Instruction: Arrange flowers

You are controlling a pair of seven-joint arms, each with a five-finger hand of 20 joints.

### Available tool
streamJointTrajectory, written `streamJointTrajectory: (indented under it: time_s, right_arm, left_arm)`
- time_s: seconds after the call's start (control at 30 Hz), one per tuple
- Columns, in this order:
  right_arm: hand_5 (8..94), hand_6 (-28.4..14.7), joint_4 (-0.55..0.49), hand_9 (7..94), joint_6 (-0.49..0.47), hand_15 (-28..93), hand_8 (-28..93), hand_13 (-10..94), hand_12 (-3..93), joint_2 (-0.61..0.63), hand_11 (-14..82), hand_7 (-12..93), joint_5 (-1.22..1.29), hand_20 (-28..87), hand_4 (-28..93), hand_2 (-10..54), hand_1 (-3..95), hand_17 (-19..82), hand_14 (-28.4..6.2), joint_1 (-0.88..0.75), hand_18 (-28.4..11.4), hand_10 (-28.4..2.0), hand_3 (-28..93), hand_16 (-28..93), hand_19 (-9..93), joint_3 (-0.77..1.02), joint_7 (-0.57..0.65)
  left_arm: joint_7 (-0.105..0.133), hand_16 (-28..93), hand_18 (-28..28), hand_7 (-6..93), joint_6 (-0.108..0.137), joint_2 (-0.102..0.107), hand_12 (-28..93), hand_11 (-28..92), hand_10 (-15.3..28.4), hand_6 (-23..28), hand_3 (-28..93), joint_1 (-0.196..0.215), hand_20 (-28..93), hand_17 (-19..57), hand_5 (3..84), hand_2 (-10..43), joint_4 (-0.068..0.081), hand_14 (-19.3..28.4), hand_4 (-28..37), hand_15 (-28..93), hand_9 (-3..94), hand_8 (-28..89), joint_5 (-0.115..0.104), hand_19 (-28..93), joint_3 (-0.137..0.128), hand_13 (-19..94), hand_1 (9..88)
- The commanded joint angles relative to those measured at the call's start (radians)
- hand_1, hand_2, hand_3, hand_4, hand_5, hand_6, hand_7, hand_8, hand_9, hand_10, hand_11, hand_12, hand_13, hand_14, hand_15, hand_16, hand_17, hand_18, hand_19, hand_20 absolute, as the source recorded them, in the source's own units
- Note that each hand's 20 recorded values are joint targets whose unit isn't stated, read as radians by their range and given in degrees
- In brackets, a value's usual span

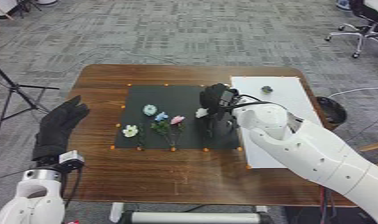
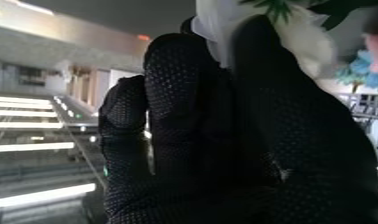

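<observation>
Wooden table (image 1: 168,175), matt black mat (image 1: 159,93)

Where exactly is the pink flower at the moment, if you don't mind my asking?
In the head view, the pink flower lies on the black mat, just right of the blue flower and left of the right hand.

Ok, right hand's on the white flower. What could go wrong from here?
Crushed petals: the thumb of the right hand lies across the white flower, so squeezing harder may bend them.
Collision: the pink flower lies just to the left of that bloom; a low sideways move could knock it.
Snagging: the blue flower sits close beside the pink one, so catching one may drag both.
</observation>
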Motion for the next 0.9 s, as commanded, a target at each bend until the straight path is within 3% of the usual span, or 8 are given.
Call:
streamJointTrajectory:
  time_s: [0.03, 0.47, 0.6, 0.77, 0.9]
  right_arm:
    - [69.4, 1.8, -0.023, 73.6, -0.026, 58, 4, 68, 21.6, 0.008, 13.1, 21, 0.015, 61, -18, -9.5, 55.1, 33, -9.8, 0.005, -20.9, -10.6, 58, 35, 73, 0.011, 0.018]
    - [65.4, 1.3, -0.059, 69.0, -0.077, 58, 2, 67, 17.4, 0.025, 14.9, 20, 0.066, 61, -18, -9.5, 49.6, 32, -10.0, 0.023, -21.2, -11.6, 63, 35, 73, 0.048, 0.043]
    - [63.4, 1.5, -0.098, 66.7, -0.132, 58, -8, 67, 17.1, 0.046, 13.9, 19, 0.111, 61, -19, -9.5, 45.7, 31, -10.4, 0.027, -21.3, -12.4, 68, 34, 73, 0.074, 0.056]
    - [59.9, 1.4, -0.141, 63.1, -0.254, 58, -10, 65, 16.8, 0.052, 11.8, 18, 0.155, 61, -19, -9.5, 43.2, 30, -11.2, 0.022, -21.7, -12.4, 69, 34, 73, 0.15, 0.051]
    - [57.8, 1.3, -0.141, 61.4, -0.18, 57, -10, 64, 16.9, 0.068, 10.8, 17, 0.152, 61, -19, -9.5, 42.4, 30, -11.8, 0.015, -21.9, -12.6, 69, 34, 72, 0.196, 0.07]
  left_arm:
    - [-0.008, 3, 13.8, 11.6, -0.014, -0.006, 13, 17, 12.9, 0.8, 73, 0.002, 17, 1.9, 44.2, -4.3, 0.0, 17.4, -28.3, 19, 44.6, -7, 0.0, 9, -0.003, 35, 21.4]
    - [-0.014, 3, 13.8, 11.6, -0.016, 0.0, 13, 17, 12.9, 0.9, 73, -0.001, 17, 1.8, 44.2, -4.4, 0.0, 17.2, -28.3, 18, 44.6, -7, 0.0, 9, 0.0, 35, 21.7]
    - [-0.015, 3, 13.8, 11.6, -0.017, 0.003, 13, 17, 13.0, 0.9, 73, 0.002, 17, 1.8, 44.1, -4.5, -0.001, 17.3, -28.2, 19, 44.7, -7, 0.0, 9, -0.001, 35, 21.6]
    - [-0.016, 3, 13.8, 11.6, -0.019, 0.002, 13, 17, 13.0, 0.8, 73, 0.005, 17, 1.8, 44.2, -4.5, -0.004, 17.3, -28.2, 19, 44.6, -7, 0.001, 9, -0.004, 35, 21.7]
    - [-0.015, 3, 13.8, 11.7, -0.022, 0.004, 13, 17, 12.9, 0.8, 73, 0.002, 17, 1.8, 44.2, -4.7, -0.002, 17.5, -28.2, 18, 44.6, -7, 0.002, 9, -0.001, 35, 21.8]
